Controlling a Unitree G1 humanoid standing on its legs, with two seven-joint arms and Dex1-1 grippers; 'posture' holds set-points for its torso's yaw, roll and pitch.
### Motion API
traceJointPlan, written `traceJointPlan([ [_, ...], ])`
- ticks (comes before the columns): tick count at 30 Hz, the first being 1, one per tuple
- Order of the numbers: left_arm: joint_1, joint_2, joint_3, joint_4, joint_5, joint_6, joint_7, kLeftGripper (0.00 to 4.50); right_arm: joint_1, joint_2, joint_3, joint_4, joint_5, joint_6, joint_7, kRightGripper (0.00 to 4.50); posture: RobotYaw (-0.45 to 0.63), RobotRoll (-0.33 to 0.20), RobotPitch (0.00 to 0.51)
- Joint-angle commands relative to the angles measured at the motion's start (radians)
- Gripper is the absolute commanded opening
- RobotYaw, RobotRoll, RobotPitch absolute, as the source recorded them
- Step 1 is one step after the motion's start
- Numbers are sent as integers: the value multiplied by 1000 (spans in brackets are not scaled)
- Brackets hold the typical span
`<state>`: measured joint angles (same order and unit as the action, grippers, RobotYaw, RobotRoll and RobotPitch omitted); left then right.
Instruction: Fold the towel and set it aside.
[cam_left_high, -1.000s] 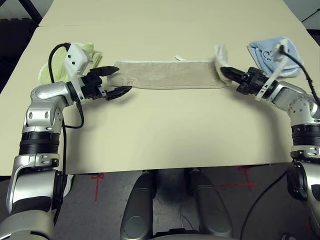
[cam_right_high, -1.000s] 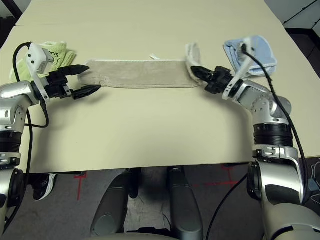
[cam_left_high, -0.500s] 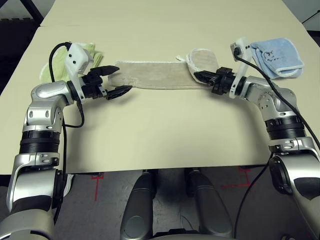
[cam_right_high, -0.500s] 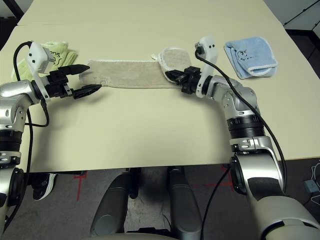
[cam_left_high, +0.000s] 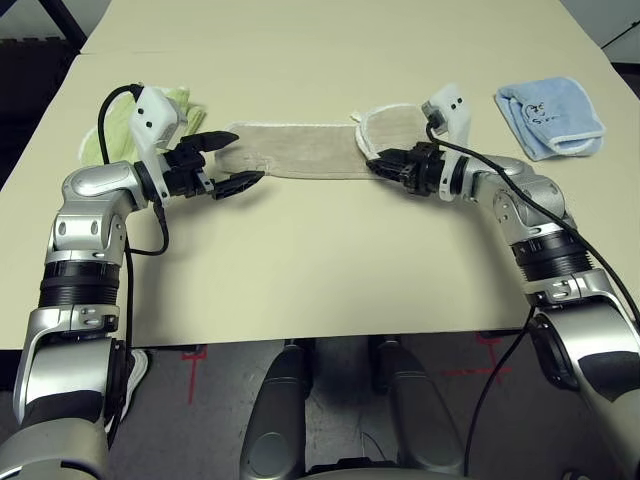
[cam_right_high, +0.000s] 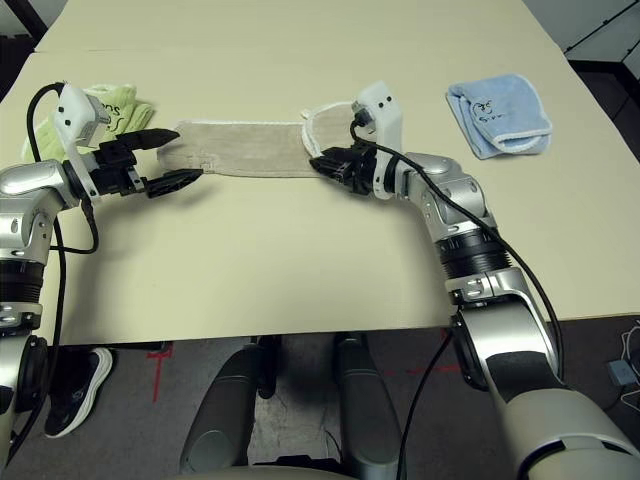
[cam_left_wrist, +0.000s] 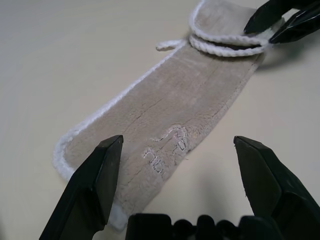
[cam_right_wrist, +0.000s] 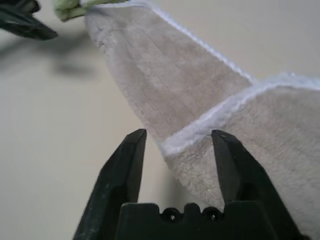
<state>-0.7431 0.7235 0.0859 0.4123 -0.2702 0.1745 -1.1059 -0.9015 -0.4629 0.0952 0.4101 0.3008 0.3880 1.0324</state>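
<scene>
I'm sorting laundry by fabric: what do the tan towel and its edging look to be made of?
The tan towel looks like soft, matt terry or plush, probably cotton or microfibre: its surface is fuzzy with short pile. Its white edging seems to be fluffy, matt yarn, thick and cord-like; the fibre itself can't be told.

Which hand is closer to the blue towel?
Right. The right hand is at the tan towel's folded end, a gap short of the blue towel. The left hand is by the opposite end.

Beige towel's right end partly hidden.
</scene>
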Motion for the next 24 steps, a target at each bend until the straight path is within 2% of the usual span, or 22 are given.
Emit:
traceJointPlan([
  [1, 2, 0, -14, 6, 12, -4, -2, 4500, 5, -68, -59, -21, 95, 13, 179, 4168, 7, 0, 219],
  [2, 2, 0, -14, 7, 12, -5, -2, 4500, 4, -80, -64, -22, 103, 18, 200, 4471, 6, 0, 219],
  [5, -8, -3, -19, 20, 16, -6, -2, 4500, -9, -112, -111, 56, 102, -72, 234, 4471, -1, 0, 218],
  [12, -13, -13, -19, 28, 11, 17, 15, 4500, -47, -104, -183, 406, 33, -536, 278, 4471, -3, 0, 227],
  [18, 0, -23, 1, 33, 2, 54, 66, 4500, -82, -92, -173, 611, -14, -702, 366, 4471, 11, 0, 238],
  [24, 12, -42, 53, -7, -33, 147, 174, 4500, -114, -108, -172, 709, -59, -788, 455, 4471, 45, 0, 246],
])
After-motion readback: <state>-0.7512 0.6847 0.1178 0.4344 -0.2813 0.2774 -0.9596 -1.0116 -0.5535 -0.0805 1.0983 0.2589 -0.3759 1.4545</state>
